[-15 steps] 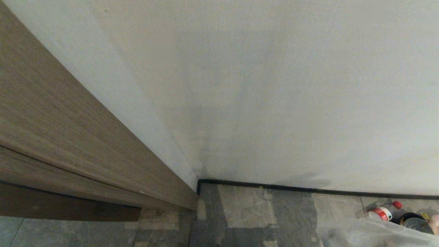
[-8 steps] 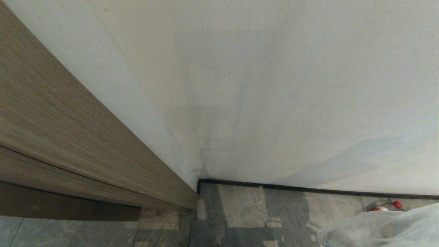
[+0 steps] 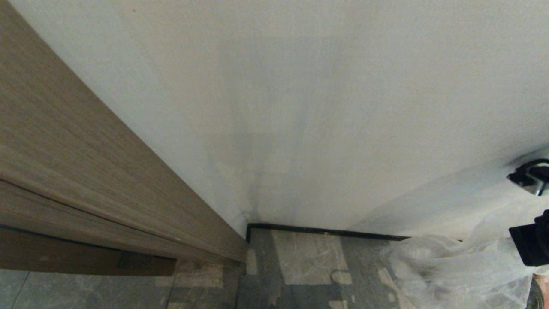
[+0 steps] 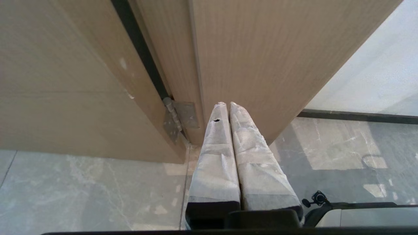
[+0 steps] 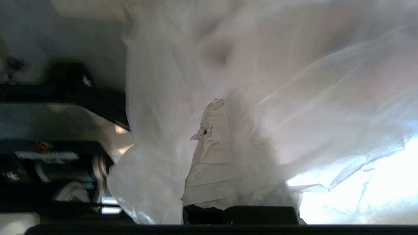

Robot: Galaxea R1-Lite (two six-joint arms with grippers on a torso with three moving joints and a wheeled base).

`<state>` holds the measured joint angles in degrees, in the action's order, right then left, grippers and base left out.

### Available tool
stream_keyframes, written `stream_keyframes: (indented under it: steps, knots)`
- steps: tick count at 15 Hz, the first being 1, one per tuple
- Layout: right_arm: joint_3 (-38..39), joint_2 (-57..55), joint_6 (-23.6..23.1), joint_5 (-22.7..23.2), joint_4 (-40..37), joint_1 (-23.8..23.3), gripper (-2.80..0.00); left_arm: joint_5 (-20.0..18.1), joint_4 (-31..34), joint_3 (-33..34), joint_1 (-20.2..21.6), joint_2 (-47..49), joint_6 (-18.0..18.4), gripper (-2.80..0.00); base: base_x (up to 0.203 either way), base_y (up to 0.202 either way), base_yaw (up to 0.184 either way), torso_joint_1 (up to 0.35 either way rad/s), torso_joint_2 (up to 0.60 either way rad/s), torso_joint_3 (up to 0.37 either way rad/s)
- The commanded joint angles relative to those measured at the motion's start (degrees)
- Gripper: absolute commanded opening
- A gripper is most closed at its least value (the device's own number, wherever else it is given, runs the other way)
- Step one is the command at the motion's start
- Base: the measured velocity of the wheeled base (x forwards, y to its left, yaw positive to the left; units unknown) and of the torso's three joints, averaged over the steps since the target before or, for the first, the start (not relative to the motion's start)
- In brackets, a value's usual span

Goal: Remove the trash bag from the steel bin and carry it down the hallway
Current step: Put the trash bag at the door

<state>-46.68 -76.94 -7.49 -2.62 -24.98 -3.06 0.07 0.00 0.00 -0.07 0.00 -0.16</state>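
Note:
The trash bag (image 3: 446, 266), thin clear crinkled plastic, hangs lifted at the lower right of the head view, above the hallway's grey stone tiles (image 3: 309, 262). Black parts of my right arm (image 3: 532, 242) show at the right edge just above the bag. In the right wrist view my right gripper (image 5: 225, 104) is shut on the trash bag (image 5: 294, 98); the film drapes over one taped finger and hides it. The steel bin is out of view. My left gripper (image 4: 228, 104) is shut and empty, parked by a door hinge (image 4: 179, 119).
A tan wooden door (image 3: 64, 163) runs along the left. A white wall (image 3: 326, 107) with dark skirting (image 3: 326, 231) closes the corner ahead. Dark machine parts (image 5: 49, 130) lie beside the bag in the right wrist view.
The bag has risen at the lower right and now hides the red-capped bottle and other trash seen earlier. Black parts of my right arm have come into view at the right edge.

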Motion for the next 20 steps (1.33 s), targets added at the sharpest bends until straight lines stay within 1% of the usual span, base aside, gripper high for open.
stream_keyframes:
  steps: [1, 3, 6, 7, 10, 13, 15, 20]
  knots:
    - [3.2, -6.3, -1.3, -0.4, 4.1, -1.6, -2.8, 0.0, 0.0, 0.0, 0.0, 0.0, 0.0, -2.8, 0.0, 0.0, 0.0, 0.0, 0.0, 0.0]
    - [5.9, -11.0, -3.7, -2.2, 9.1, -2.0, -2.8, 0.0, 0.0, 0.0, 0.0, 0.0, 0.0, -2.8, 0.0, 0.0, 0.0, 0.0, 0.0, 0.0]
    - [9.1, -18.2, -8.1, -4.9, 23.4, -2.5, -2.8, 0.0, 0.0, 0.0, 0.0, 0.0, 0.0, -2.8, 0.0, 0.0, 0.0, 0.0, 0.0, 0.0]
    - [9.5, -19.1, -9.1, -5.1, 24.9, -4.0, -2.8, 0.0, 0.0, 0.0, 0.0, 0.0, 0.0, -2.8, 0.0, 0.0, 0.0, 0.0, 0.0, 0.0]
    - [12.9, -19.3, -13.5, -4.9, 25.7, -9.0, -2.8, 0.0, 0.0, 0.0, 0.0, 0.0, 0.0, -2.8, 0.0, 0.0, 0.0, 0.0, 0.0, 0.0]
    - [13.5, -19.2, -17.5, -5.0, 25.5, -13.5, -2.8, 0.0, 0.0, 0.0, 0.0, 0.0, 0.0, -2.8, 0.0, 0.0, 0.0, 0.0, 0.0, 0.0]
    - [14.0, -18.9, -18.0, -5.4, 25.2, -14.3, -2.8, 0.0, 0.0, 0.0, 0.0, 0.0, 0.0, -2.8, 0.0, 0.0, 0.0, 0.0, 0.0, 0.0]
    - [16.0, -17.8, -19.8, -6.4, 24.2, -18.7, -2.8, 0.0, 0.0, 0.0, 0.0, 0.0, 0.0, -2.8, 0.0, 0.0, 0.0, 0.0, 0.0, 0.0]
